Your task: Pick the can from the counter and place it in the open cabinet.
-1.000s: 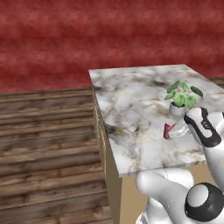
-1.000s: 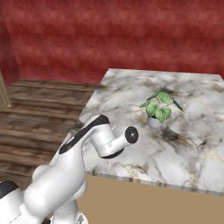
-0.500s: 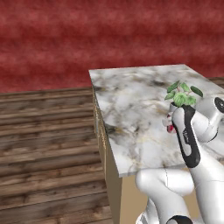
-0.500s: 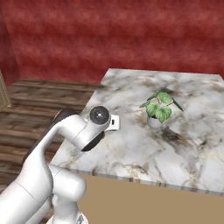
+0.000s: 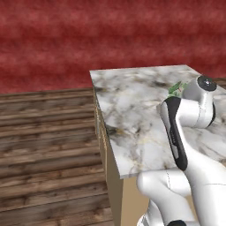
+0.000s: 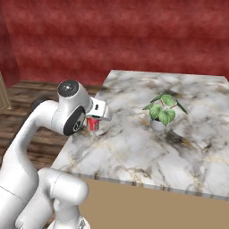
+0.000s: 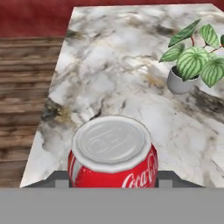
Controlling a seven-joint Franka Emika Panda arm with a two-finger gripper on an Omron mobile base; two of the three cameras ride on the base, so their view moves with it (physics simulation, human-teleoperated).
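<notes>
The gripper (image 6: 95, 120) sits low over the counter (image 6: 147, 147), and the can (image 7: 112, 155) is held in it, filling the lower middle of the hand view. Dark finger parts flank the can on both sides at the bottom of that view, holding it. The can is upright, silvery top facing the camera, red side with white lettering below.

In the right base view the can (image 6: 92, 124) shows as a small red shape just under the white hand, partly hidden by the arm's dark-ringed joint. It is held in the gripper, lifted clear of the marble.

Farther out, a potted plant (image 7: 194, 61) with striped green leaves stands in a grey pot, well apart from the can, toward the middle of the slab (image 5: 132, 106). Beyond the counter lie a wooden plank floor (image 5: 48, 145) and a red wall (image 5: 88, 35).
</notes>
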